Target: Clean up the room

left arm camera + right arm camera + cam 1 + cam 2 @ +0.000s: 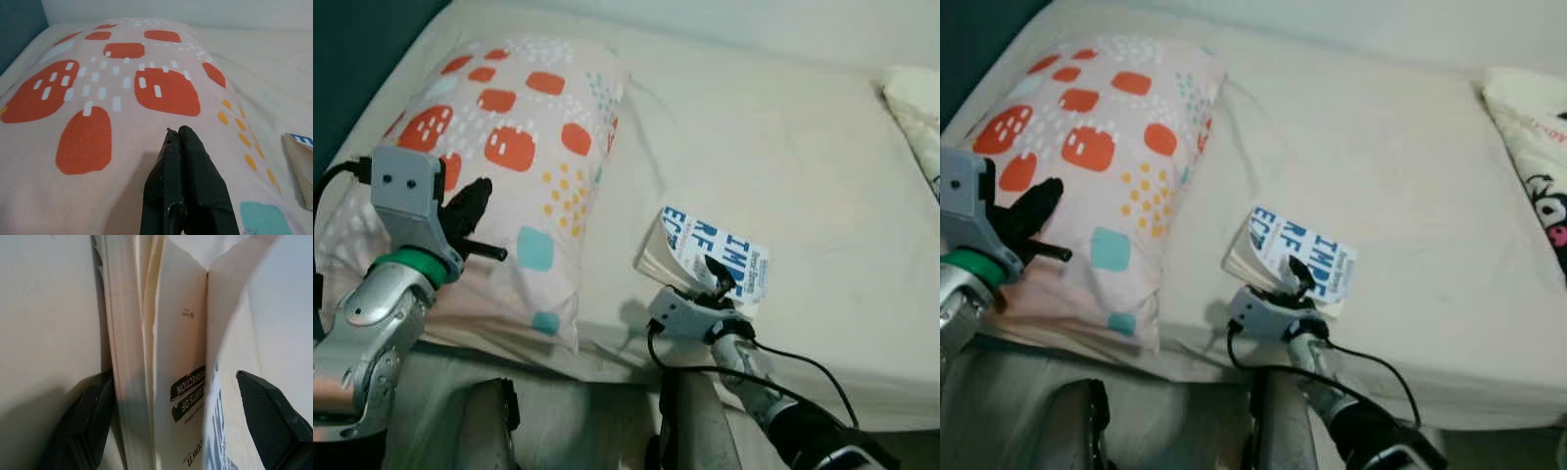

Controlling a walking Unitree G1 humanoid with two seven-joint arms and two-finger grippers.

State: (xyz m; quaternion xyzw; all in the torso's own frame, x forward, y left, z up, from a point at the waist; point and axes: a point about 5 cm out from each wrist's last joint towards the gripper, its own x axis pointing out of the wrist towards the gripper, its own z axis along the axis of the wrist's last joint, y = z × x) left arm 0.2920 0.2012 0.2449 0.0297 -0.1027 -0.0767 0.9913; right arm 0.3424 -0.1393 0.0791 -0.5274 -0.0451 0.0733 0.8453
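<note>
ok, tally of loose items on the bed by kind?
Patterned pillow: 1
Book, at the right gripper: 1
Printed cloth or cushion at the far right edge, partly cut off: 1
Total: 3

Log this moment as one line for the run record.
phase: grasping book | right gripper: fingers open around book on bed | left gripper: fingers shut, over pillow | book not lifted
</note>
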